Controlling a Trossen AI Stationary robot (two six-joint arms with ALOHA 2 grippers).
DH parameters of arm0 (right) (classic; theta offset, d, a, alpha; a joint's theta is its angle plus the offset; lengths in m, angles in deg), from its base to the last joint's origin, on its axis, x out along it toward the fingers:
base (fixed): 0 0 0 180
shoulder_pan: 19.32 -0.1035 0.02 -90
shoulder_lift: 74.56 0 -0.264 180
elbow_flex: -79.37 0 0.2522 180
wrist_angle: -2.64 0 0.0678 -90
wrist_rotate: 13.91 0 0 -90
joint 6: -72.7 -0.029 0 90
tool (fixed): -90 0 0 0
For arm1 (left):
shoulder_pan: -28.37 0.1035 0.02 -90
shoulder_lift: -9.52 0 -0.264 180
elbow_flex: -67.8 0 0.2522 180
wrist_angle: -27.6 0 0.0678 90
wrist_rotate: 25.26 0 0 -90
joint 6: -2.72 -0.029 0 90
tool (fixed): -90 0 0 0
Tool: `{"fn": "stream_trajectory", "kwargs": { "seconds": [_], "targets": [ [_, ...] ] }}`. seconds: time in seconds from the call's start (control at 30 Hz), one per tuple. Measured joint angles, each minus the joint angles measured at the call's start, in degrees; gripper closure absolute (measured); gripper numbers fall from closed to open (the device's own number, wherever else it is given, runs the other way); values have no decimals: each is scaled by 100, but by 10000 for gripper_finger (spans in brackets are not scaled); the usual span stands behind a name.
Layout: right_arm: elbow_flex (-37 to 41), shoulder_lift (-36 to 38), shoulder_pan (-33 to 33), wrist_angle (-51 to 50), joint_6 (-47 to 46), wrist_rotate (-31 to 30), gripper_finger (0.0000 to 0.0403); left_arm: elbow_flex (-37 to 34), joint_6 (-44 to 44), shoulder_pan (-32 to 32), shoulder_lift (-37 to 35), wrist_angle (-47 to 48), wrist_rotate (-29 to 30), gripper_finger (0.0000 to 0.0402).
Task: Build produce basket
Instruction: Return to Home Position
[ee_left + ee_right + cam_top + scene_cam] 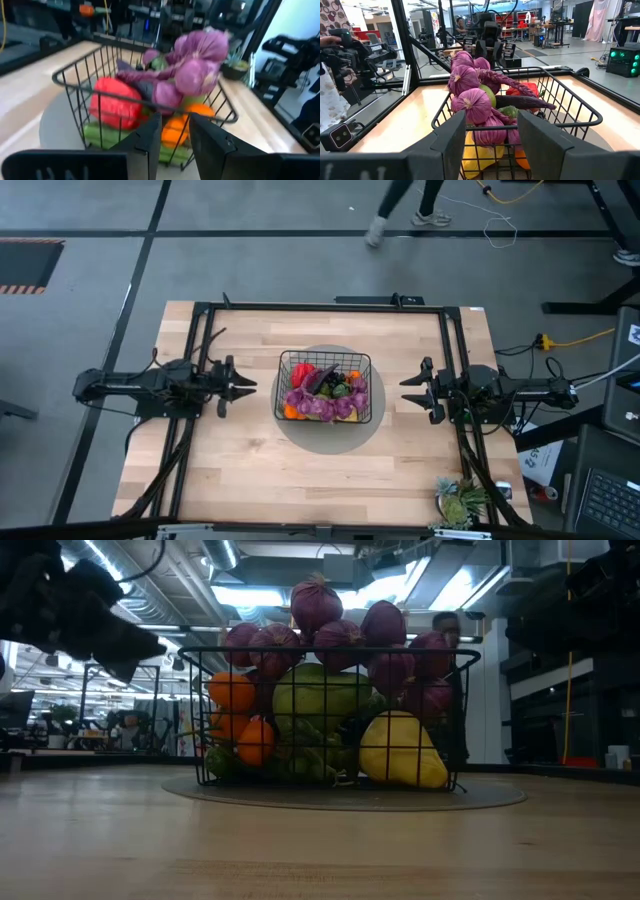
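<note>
The black wire basket [283, 358] stands upright on a grey round mat [300, 435] at the table's middle. It is heaped with produce [322, 402]: purple onions on a string [470, 102], a red pepper [112, 102], oranges [232, 692], a yellow squash [400, 750] and green pieces [320, 700]. My left gripper [245, 385] hangs level to the basket's left, open [175, 120], with nothing between its fingers. My right gripper [408, 388] hangs level to the basket's right, open [492, 117] and likewise bare. Both point at the basket and stand clear of it.
A spiky green potted plant [460, 500] stands at the table's near right corner. A black frame [320, 307] runs along the table's far edge and down both sides. A person's feet [376, 230] show on the floor beyond the far edge.
</note>
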Motion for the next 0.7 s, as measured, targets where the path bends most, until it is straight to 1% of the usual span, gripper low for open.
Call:
{"fn": "stream_trajectory", "kwargs": {
  "seconds": [0.1,0.7],
  "targets": [
    [0,0,-2,0,0,-1,221,0,0,0,-302,15,5,308],
    [0,0,0,0,1,-1,221,2,-2,-2,-289,42,8,308]
  ]
}}
